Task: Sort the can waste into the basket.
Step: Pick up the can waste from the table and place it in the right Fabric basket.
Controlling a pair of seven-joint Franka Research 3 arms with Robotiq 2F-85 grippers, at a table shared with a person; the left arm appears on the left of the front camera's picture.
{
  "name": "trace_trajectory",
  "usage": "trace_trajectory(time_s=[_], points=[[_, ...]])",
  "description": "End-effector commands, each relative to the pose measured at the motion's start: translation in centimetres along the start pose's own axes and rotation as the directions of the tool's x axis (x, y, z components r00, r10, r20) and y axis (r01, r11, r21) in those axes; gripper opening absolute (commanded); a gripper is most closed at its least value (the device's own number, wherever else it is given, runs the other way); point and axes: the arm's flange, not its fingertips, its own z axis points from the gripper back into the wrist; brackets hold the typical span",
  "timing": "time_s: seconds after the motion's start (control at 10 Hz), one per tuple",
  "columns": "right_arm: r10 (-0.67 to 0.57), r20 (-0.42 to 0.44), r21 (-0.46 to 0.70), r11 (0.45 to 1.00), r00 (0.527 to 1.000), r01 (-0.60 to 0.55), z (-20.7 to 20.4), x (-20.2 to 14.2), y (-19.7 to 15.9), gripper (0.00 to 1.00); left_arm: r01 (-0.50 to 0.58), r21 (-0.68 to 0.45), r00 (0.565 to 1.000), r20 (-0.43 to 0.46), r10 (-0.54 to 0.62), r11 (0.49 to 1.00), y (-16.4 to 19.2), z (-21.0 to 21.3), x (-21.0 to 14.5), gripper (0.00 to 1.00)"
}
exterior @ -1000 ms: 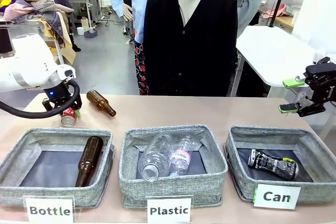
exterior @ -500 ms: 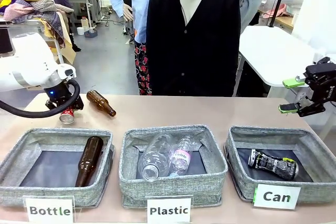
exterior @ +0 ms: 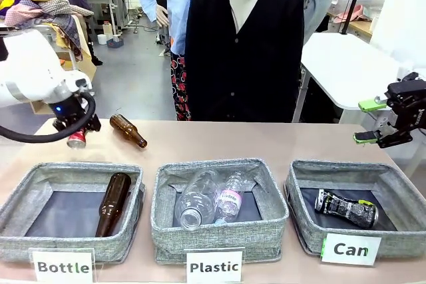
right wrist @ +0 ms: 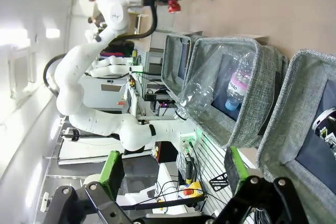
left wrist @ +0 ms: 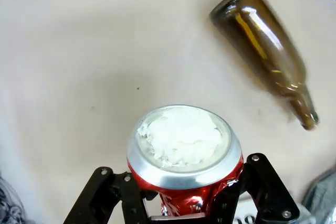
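My left gripper is shut on the crushed red can and holds it just above the far left of the table. From the left wrist, the can's silver end faces the camera, with the black fingers clamping its red body. The slim black can lies on the dark floor of the grey basket marked "Can" at the front right. My right gripper hangs open above that basket's far right corner with nothing between its green pads. In the right wrist view the basket sits at the right edge.
A brown glass bottle lies on the table just right of the held can. The "Bottle" bin holds another brown bottle; the "Plastic" bin holds clear bottles. A person stands at the far edge.
My left gripper has risen with the red can, lifting it off the table and a little to the left. The right arm has stayed still.
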Motion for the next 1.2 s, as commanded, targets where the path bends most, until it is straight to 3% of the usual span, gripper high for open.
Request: trace_trajectory(time_s=[0.0, 0.1, 0.3, 0.4, 0.6, 0.7, 0.8, 1.1], points=[[0.022, -0.007, -0.002, 1.0, 1.0, -0.022, 0.3, -0.1, 0.1, 1.0, 0.121, -0.1, 0.987, 0.115, -0.109, 0.988, 1.2, 7.3, -4.2, 0.0], [0.022, -0.007, -0.002, 1.0, 1.0, -0.022, 0.3, -0.1, 0.1, 1.0, 0.243, -0.143, 0.966, 0.12, -0.227, 0.959, 1.2, 9.8, -6.5, 0.0], [0.022, -0.007, -0.002, 1.0, 1.0, -0.022, 0.3, -0.1, 0.1, 1.0, 0.475, -0.157, 0.88, 0.094, -0.466, 0.866, 1.1, 12.2, -11.7, 0.0], [0.022, -0.007, -0.002, 1.0, 1.0, -0.022, 0.3, -0.1, 0.1, 1.0, 0.606, -0.181, 0.79, 0.027, -0.612, 0.775, 1.1, 12.0, -13.9, 0.0], [0.022, -0.007, -0.002, 1.0, 1.0, -0.022, 0.3, -0.1, 0.1, 1.0, 0.842, -0.198, 0.502, -0.05, -0.863, 0.502, 1.6, 11.0, -18.4, 0.0], [0.022, -0.007, -0.002, 1.0, 1.0, -0.022, 0.3, -0.1, 0.1, 1.0, 0.886, -0.176, 0.432, -0.021, -0.902, 0.429, 1.8, 10.5, -19.4, 0.0], [0.022, -0.007, -0.002, 1.0, 1.0, -0.022, 0.3, -0.1, 0.1, 1.0, 0.703, -0.244, 0.684, -0.026, -0.729, 0.668, 0.5, 10.9, -17.4, 0.0], [0.022, -0.007, -0.002, 1.0, 1.0, -0.022, 0.3, -0.1, 0.1, 1.0, 0.703, -0.244, 0.684, -0.026, -0.729, 0.668, 0.5, 10.9, -17.4, 0.0]])
